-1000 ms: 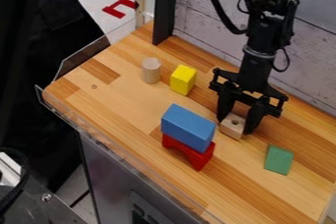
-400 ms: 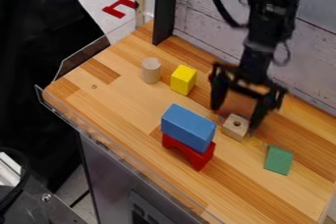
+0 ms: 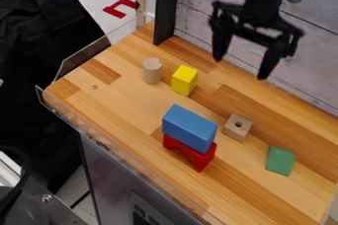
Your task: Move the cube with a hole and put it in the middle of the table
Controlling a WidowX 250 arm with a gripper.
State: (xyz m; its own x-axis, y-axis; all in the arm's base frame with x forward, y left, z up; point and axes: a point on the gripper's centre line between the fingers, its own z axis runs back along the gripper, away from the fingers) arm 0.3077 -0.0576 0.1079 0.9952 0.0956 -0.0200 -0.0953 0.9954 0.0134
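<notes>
Black tool point(image 3: 241, 69), fingers wide apart and empty, hangs clear of the holed wooden cube point(image 3: 233, 131).

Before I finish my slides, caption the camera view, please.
Open gripper raised above a wooden table, the holed cube resting between blue and green blocks.

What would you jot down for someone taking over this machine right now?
Claw: open and empty, raised in front of the plank wall, clear of the cube.
Cube with a hole: on the table, between the blue block on the red arch and the green block.
Done: cube set down, roughly central.
Left: perhaps nothing; if "middle" must be exact, it may need a nudge toward the blue block's side.
</notes>
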